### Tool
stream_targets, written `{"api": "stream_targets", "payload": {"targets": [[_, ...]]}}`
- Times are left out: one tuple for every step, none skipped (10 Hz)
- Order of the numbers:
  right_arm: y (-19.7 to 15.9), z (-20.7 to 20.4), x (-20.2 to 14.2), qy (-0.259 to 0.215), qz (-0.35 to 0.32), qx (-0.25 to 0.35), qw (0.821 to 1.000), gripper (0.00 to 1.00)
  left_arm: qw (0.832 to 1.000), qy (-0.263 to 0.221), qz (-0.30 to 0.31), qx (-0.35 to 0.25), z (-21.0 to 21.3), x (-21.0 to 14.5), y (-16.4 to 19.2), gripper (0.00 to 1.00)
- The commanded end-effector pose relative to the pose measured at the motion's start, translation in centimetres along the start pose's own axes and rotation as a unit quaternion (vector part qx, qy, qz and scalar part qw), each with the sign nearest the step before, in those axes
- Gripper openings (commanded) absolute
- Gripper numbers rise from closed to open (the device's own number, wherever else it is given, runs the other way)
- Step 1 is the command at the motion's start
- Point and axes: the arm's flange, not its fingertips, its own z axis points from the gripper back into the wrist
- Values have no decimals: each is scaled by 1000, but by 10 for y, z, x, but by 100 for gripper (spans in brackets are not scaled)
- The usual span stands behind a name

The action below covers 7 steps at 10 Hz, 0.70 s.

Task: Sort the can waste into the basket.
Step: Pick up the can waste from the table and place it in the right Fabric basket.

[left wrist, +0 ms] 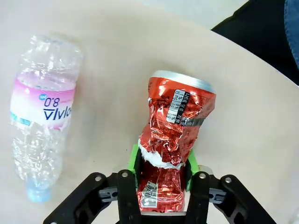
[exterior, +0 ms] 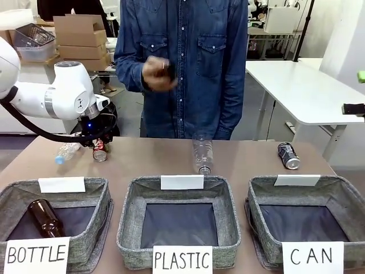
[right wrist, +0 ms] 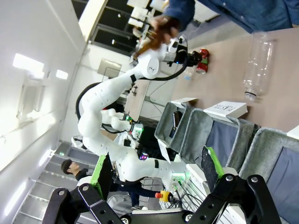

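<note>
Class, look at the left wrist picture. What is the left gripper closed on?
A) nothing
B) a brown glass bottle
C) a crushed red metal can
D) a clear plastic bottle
C: the left gripper pinches the crushed red metal can between its green pads, while the clear plastic water bottle lies apart beside it.

Front across table (exterior: 154, 162), left wrist near red can (left wrist: 177, 116), right sideways, all share it

White arm (exterior: 63, 94); black left end effector (left wrist: 163, 163), green pads (left wrist: 134, 156), silver screws (left wrist: 123, 174).
</note>
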Motion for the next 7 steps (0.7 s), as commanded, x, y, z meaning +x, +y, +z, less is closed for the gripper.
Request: {"api": "stream_targets", "payload": {"targets": [[0, -2, 3, -7, 13, 11, 1000, 100, 1000, -1, 8, -7, 13, 1, 13, 0], [0, -2, 3, -7, 13, 11, 1000, 100, 998, 19, -35, -42, 42, -7, 29, 0], [0, -2, 3, -7, 13, 11, 1000, 100, 989, 39, -99, -105, 87, -24, 53, 0], [0, -2, 3, -7, 13, 11, 1000, 100, 973, 39, -163, -162, 132, -50, 83, 0], [0, -2, 3, -7, 13, 11, 1000, 100, 942, 38, -233, -237, 175, -86, 118, 0], [0, -2, 3, -7, 13, 11, 1000, 100, 906, 40, -308, -287, 198, -118, 139, 0], [0, -2, 3, -7, 13, 11, 1000, 100, 886, 42, -340, -312, 210, -145, 153, 0]]}}
